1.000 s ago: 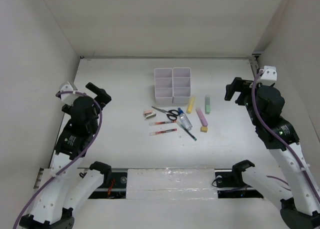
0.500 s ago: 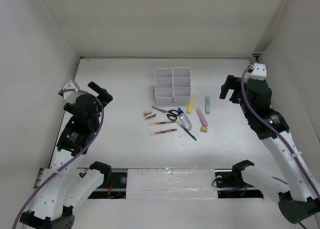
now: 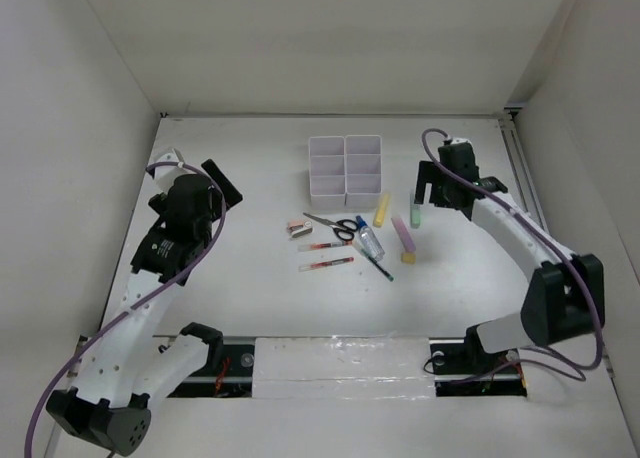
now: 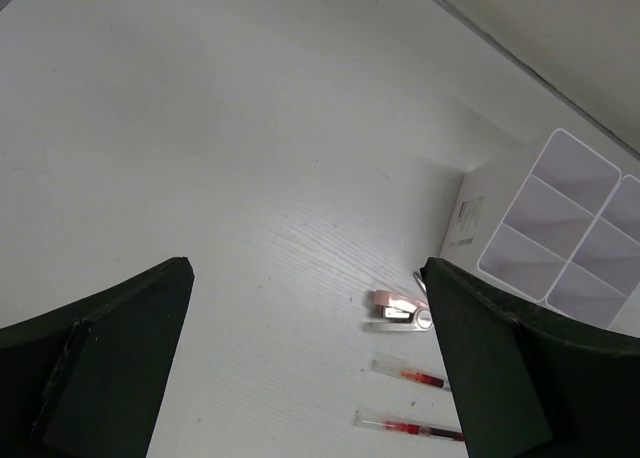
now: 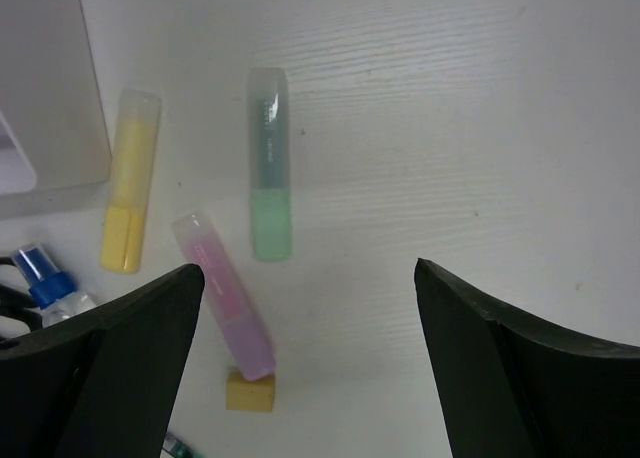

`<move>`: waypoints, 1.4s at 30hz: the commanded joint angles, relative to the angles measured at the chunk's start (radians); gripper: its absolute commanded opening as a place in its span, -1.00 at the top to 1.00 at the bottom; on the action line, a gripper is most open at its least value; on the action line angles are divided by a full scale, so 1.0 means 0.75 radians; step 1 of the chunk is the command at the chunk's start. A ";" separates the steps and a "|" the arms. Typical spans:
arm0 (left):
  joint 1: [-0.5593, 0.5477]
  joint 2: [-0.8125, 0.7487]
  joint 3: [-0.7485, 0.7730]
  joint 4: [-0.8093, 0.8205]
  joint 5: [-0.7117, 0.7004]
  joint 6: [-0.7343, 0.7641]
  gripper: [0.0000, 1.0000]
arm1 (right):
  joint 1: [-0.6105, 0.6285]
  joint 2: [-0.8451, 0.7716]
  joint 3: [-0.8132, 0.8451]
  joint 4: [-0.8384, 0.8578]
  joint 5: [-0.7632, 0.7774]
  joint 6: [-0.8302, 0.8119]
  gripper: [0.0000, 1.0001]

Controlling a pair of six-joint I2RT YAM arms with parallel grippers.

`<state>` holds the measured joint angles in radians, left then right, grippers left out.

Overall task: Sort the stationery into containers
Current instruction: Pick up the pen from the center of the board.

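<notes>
The stationery lies mid-table: black-handled scissors [image 3: 338, 225], two red-white pens [image 3: 325, 246] [image 4: 410, 375], a dark pen [image 3: 378, 266], a blue-capped bottle [image 3: 370, 240] [image 5: 45, 273], yellow bar [image 3: 381, 209] [image 5: 130, 183], pink bar [image 3: 404, 233] [image 5: 225, 298], green bar [image 3: 415, 208] [image 5: 270, 178], yellow eraser [image 3: 408, 259] [image 5: 250, 390] and a small pink item [image 3: 299, 227] [image 4: 398, 308]. The white containers [image 3: 327, 188] [image 4: 480, 223] stand just behind them. My right gripper [image 3: 443, 193] [image 5: 308, 273] hovers open just right of the green bar. My left gripper [image 3: 222, 186] [image 4: 307, 278] is open, well left of the pile.
White walls close in the table on the left, back and right. A corner of the containers' block [image 5: 50, 108] shows at the upper left of the right wrist view. The arm bases sit along the near edge.
The right arm has reached in leftward from the right wall until its gripper is beside the green bar. The left gripper has edged forward and right. Nothing on the table has moved.
</notes>
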<state>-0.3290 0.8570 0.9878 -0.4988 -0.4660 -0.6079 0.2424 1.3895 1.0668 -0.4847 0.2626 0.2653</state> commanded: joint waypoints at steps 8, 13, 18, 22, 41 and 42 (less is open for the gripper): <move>0.005 -0.069 0.027 0.019 0.049 0.050 -1.00 | -0.037 0.413 0.212 0.108 -0.099 -0.018 -0.72; 0.005 -0.085 0.014 0.019 0.049 0.050 -1.00 | -0.037 0.473 0.200 0.121 -0.127 -0.018 -0.65; 0.005 -0.085 0.014 0.019 0.049 0.050 -1.00 | -0.037 0.540 0.187 0.121 -0.129 -0.018 -0.50; 0.005 -0.097 0.014 0.019 0.049 0.050 -1.00 | -0.025 0.571 0.202 0.121 -0.129 -0.018 -0.21; 0.005 -0.122 0.027 0.006 -0.003 0.037 -1.00 | -0.010 0.630 0.236 -0.012 -0.129 -0.067 1.00; 0.005 -0.122 0.027 0.006 -0.003 0.037 -1.00 | -0.010 0.600 0.236 -0.012 -0.129 -0.067 1.00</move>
<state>-0.3290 0.7799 0.9878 -0.4992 -0.4492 -0.5842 0.2363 1.8565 1.2106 -0.4702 0.1631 0.2241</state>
